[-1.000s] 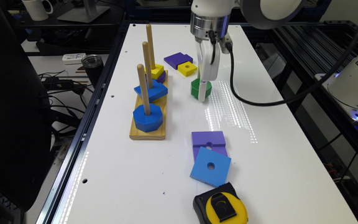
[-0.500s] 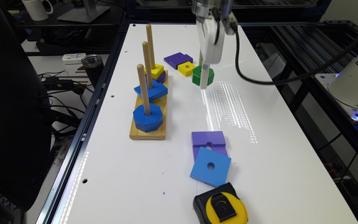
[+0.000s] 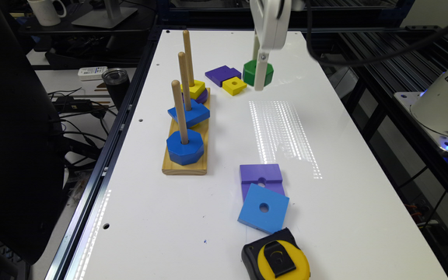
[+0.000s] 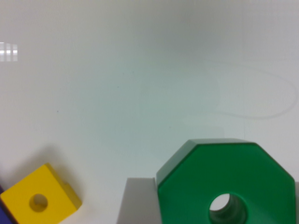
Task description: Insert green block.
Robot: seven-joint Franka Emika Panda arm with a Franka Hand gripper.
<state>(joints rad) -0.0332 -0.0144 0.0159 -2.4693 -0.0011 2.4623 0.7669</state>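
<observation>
Wrist view: green block pinched between the gripper's fingers, above the table.

A glossy white table reflects dotted light, with dark shelving and cables alongside.
</observation>
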